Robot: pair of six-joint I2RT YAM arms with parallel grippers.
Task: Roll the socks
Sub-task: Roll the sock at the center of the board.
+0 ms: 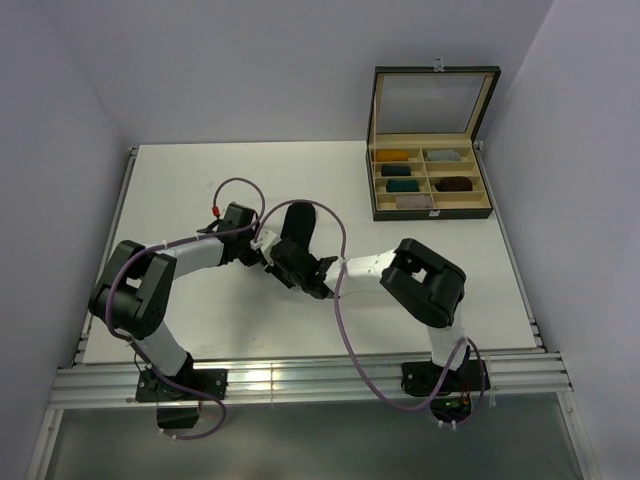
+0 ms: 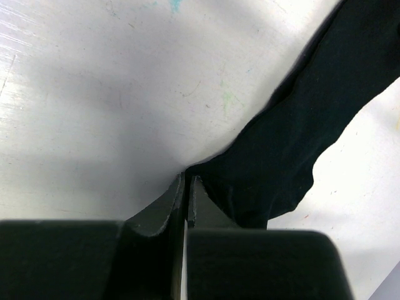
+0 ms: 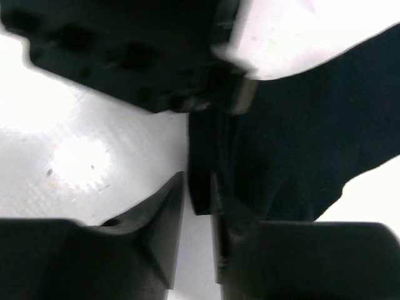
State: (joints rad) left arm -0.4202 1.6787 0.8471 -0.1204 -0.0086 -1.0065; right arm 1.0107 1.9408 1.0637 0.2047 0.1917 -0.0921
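Pinching the dark sock (image 1: 298,222) at its edge with the left fingers (image 2: 181,190), nearly shut. Nipping a fold between the right fingers (image 3: 180,190) too. Lying mid-way across the white tabletop (image 1: 200,180).

place: robot lab | shown by: bare white table (image 1: 200,180), plain walls (image 1: 250,70), aluminium frame (image 1: 300,385)

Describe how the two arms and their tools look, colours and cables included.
Both the left arm and the right arm have bulky black joint housings joined by white links, on black bases. A thin purple cable loops along each; the left one's carries a red connector. The left tool and right tool each end in two black, wedge-shaped fingers.
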